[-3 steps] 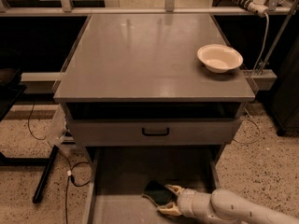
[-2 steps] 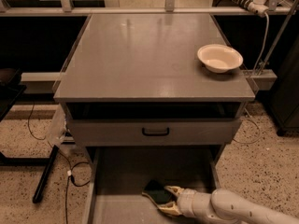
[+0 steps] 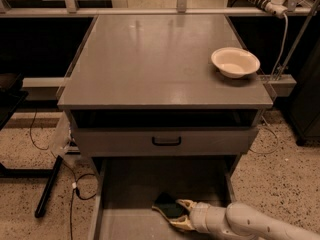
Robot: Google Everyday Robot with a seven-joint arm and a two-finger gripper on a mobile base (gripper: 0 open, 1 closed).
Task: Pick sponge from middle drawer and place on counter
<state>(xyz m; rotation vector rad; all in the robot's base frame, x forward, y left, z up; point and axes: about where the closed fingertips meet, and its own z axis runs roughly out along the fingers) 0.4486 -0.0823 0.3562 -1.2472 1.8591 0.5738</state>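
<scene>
Gripper: we find the gripper (image 3: 178,214) down in the middle drawer at the bottom of the view. Its two tan fingers (image 3: 186,203) are closed onto the sponge, one on the far edge and one on the near edge.
Sponge: the sponge (image 3: 166,207) lies flat on the drawer floor with its dark face up. Its right end is pinched between those fingers and the rest pokes out to the left.
Arm: the pale arm (image 3: 250,225) reaches in from the lower right corner, nearly level and low over the drawer, with the wrist pointing left.
Middle drawer: the middle drawer (image 3: 130,184) is pulled out towards us beneath the cabinet.
Drawer front: a grey drawer front (image 3: 115,143) with a small black handle (image 3: 166,141) sits just above.
Worktop: the grey, glossy worktop (image 3: 150,59) is well above the sponge.
Bowl: a cream bowl (image 3: 235,62) stands upright near the worktop's right edge.
Floor: a black bar (image 3: 47,189) slants across the speckled floor left of the cabinet.
</scene>
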